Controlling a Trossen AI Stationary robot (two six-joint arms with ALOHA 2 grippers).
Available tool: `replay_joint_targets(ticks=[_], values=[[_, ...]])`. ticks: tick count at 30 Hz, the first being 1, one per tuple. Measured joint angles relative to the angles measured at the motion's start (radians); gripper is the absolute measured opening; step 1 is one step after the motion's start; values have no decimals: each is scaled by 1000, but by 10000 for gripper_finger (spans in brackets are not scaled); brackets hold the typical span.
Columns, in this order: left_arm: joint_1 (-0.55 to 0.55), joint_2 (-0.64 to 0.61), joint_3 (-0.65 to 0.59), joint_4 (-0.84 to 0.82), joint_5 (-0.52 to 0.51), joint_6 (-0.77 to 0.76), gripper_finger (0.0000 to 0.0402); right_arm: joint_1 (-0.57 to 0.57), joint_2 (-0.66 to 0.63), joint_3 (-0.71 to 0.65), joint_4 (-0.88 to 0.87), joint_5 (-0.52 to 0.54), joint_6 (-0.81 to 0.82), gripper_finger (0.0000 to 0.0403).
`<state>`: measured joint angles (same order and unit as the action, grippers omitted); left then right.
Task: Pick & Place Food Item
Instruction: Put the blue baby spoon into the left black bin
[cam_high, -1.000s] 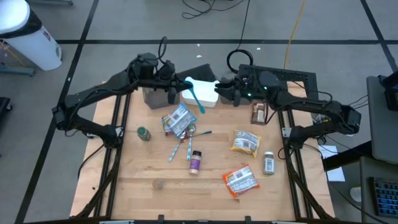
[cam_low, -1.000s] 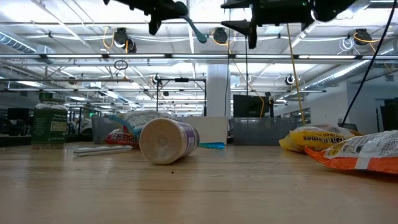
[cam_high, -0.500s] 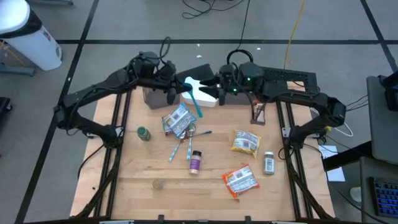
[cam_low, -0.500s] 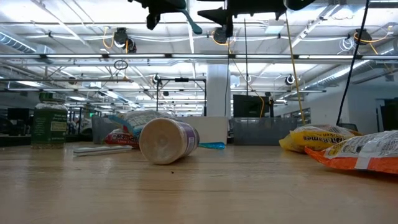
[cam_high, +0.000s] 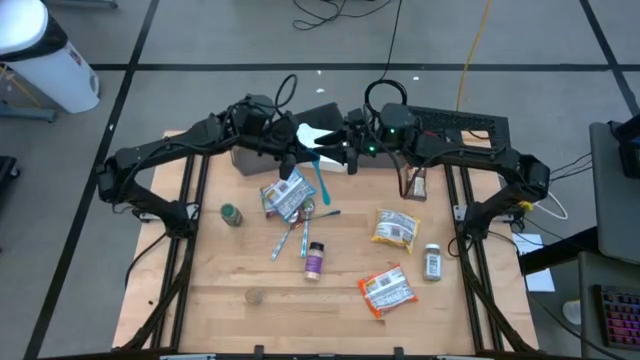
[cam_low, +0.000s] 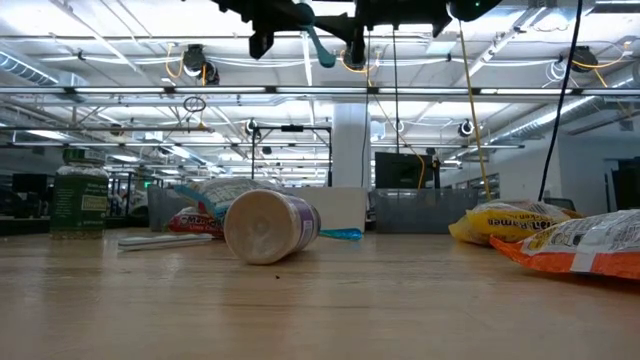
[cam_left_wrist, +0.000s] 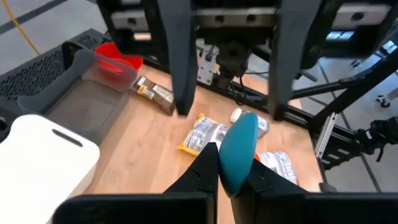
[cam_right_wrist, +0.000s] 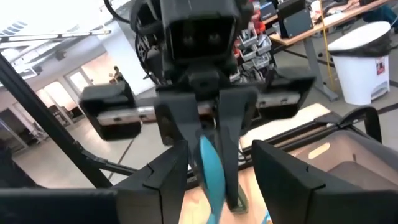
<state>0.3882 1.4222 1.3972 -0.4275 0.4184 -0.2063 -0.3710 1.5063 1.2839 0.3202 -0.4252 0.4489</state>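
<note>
While both arms meet over the table's far edge in the high view, the left gripper (cam_high: 290, 158) is clamped tight on a teal spoon (cam_high: 321, 178), w/ the right gripper (cam_high: 343, 156) facing it.
Low view: spoon (cam_low: 316, 42) hangs high above the table (cam_low: 320, 300).
Left wrist: fingers (cam_left_wrist: 205, 167) pinch the spoon.
Right wrist: right fingers (cam_right_wrist: 163, 177) stand apart either side of the spoon, not touching.

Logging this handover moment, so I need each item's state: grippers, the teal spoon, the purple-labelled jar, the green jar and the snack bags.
left gripper: shut on the teal spoon, raised above the table
right gripper: open, fingers either side of the teal spoon
teal spoon: held in the air
purple-labelled jar: lying on its side
green jar: upright
snack bags: lying flat on the table
</note>
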Motion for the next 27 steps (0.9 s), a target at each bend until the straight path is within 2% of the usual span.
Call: replay_joint_targets(ticks=[11, 18, 22, 27], values=[[-4, 0, 0, 18, 0, -20, 25, 13, 0, 0, -21, 2, -19, 144], [-4, 0, 0, 19, 0, -19, 13, 13, 0, 0, -31, 2, -24, 76], [-5, 0, 0, 17, 0, -24, 30, 13, 0, 0, -33, 4, -36, 20], [-5, 0, -1, 17, -2, -39, 34, 13, 0, 0, -37, 10, -57, 11]])
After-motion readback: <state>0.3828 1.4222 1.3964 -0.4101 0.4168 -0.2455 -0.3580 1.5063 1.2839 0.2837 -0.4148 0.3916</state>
